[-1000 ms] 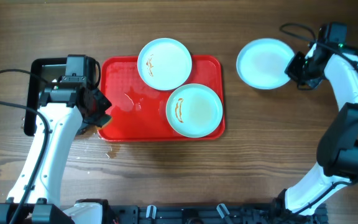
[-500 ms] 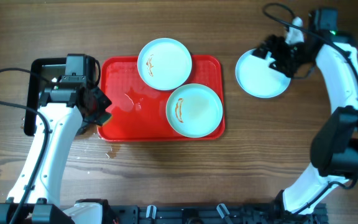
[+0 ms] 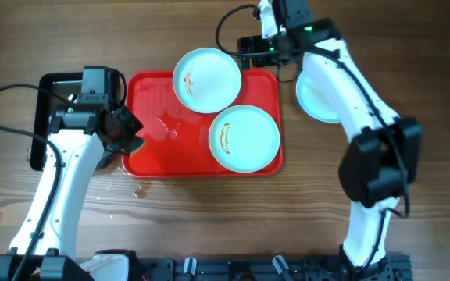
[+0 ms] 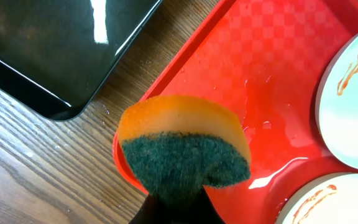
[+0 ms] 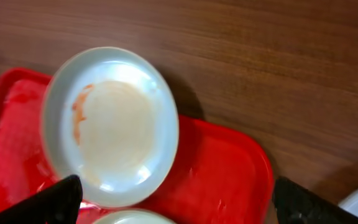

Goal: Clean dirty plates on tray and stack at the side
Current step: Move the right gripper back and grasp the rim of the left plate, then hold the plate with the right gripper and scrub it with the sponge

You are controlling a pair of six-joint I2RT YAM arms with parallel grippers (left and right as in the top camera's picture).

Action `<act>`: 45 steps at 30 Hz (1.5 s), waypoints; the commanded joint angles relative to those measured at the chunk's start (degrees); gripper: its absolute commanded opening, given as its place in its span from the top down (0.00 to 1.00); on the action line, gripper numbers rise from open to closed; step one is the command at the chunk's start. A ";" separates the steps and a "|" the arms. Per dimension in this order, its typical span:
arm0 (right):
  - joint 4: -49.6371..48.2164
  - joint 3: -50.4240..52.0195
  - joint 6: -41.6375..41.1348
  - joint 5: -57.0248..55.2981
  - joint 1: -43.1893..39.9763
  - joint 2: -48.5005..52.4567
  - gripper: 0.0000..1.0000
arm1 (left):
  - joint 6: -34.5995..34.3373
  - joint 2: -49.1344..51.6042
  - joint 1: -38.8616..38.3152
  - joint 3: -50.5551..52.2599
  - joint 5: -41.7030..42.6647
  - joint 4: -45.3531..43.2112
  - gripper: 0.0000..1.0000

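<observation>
The red tray (image 3: 155, 156) holds two pale plates with brown-orange smears: a far plate (image 3: 206, 80) and a near plate (image 3: 244, 138). A third plate (image 3: 316, 100) lies on the table right of the tray, partly under my right arm. My right gripper (image 3: 246, 52) hovers open and empty by the far plate's (image 5: 110, 124) upper right edge, above the tray's (image 5: 229, 174) far rim. My left gripper (image 3: 125, 134) sits at the tray's left edge, shut on an orange and green sponge (image 4: 185, 149) above the tray's (image 4: 278, 68) wet corner.
A black metal pan (image 3: 57, 101) lies left of the tray, close behind my left arm. Water drops and a wet patch (image 3: 166, 129) sit on the tray's left half. Bare wooden table surrounds the tray.
My right gripper opened off the side plate, leaving it on the table, and swung left to the tray's far edge. My left gripper with the sponge has barely moved.
</observation>
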State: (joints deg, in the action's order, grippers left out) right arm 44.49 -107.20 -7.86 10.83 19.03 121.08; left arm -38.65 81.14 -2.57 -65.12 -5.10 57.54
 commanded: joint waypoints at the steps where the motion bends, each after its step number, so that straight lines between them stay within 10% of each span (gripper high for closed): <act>1: -2.82 -0.31 -3.17 -1.79 1.36 6.51 0.15 | 1.11 0.31 0.17 0.39 0.59 -0.33 0.96; 13: -5.92 -0.31 -3.28 -1.81 4.79 15.50 0.41 | 1.11 0.31 0.17 0.39 0.61 -0.90 0.96; 21: -6.54 -0.31 -4.37 0.39 7.85 15.50 0.95 | 1.11 0.31 0.17 0.39 0.61 -0.96 0.96; 45: -0.52 -0.13 -23.37 0.87 21.42 15.50 0.96 | 7.37 7.67 0.07 0.42 1.05 -3.13 0.96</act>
State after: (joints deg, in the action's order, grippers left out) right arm 42.87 -107.20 -25.19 16.40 41.17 135.24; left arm -33.04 85.62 -2.57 -65.10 -4.73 54.22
